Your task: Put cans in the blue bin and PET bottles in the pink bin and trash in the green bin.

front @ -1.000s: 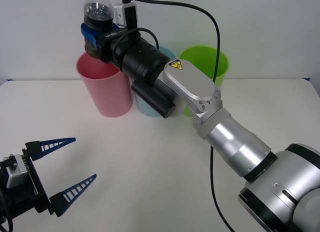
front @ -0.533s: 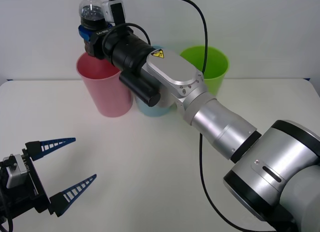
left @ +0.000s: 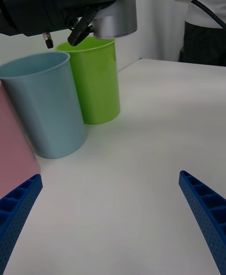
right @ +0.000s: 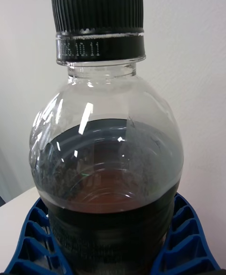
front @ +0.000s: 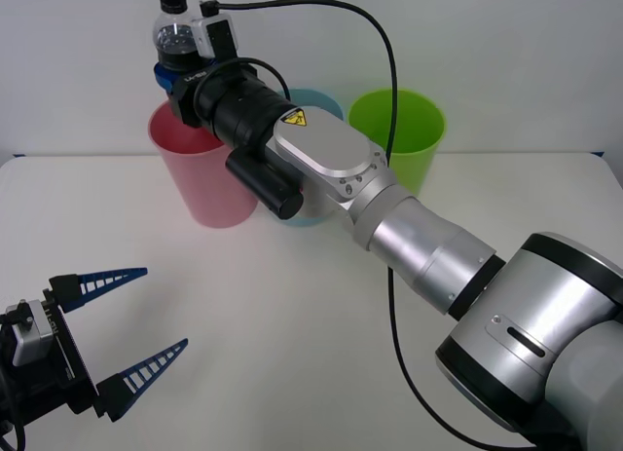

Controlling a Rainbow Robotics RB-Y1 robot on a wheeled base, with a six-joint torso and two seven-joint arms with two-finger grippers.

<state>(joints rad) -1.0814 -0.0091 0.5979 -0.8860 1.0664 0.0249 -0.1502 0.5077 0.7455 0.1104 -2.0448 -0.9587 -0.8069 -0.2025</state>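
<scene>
The right arm crossed in front of the blue bin, hiding most of it, and cut off part of the pink bin; the base of the PET bottle was lost between the blue ribbed fingers of the right tool; that tool pinched the one bottle, upright, black cap up, above the pink bin's open mouth. Three bins stood in a row at the far side of the white table: pink, blue, then the green bin; a black cable looped over the arm in front of the green one. The left tool hung low at the near left, fingers spread wide, holding nothing.
</scene>
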